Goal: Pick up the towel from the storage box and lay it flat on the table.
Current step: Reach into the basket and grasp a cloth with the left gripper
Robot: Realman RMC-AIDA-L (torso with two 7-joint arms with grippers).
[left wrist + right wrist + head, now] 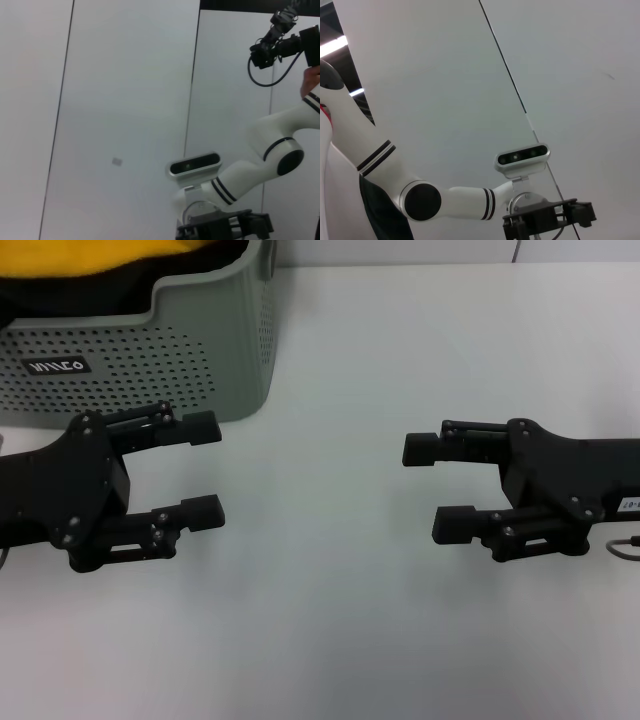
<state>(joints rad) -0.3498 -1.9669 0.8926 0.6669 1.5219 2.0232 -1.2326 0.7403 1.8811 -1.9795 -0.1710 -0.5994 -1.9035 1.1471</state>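
Observation:
The storage box (200,350) stands at the far left of the table (380,620), pale grey-green with perforated sides and a dark label. The towel (90,265) lies bunched inside it, yellow side up with dark folds around it. My left gripper (205,470) is open and empty, just in front of the box's near right corner, fingers pointing right. My right gripper (440,487) is open and empty over the table's right side, fingers pointing left. In the left wrist view the right gripper (235,227) shows far off; in the right wrist view the left gripper (550,217) shows likewise.
Bare white tabletop lies between the two grippers and in front of them. A thin cable loop (625,548) hangs by the right arm. The wrist views show pale wall panels and the opposite white arm (270,160).

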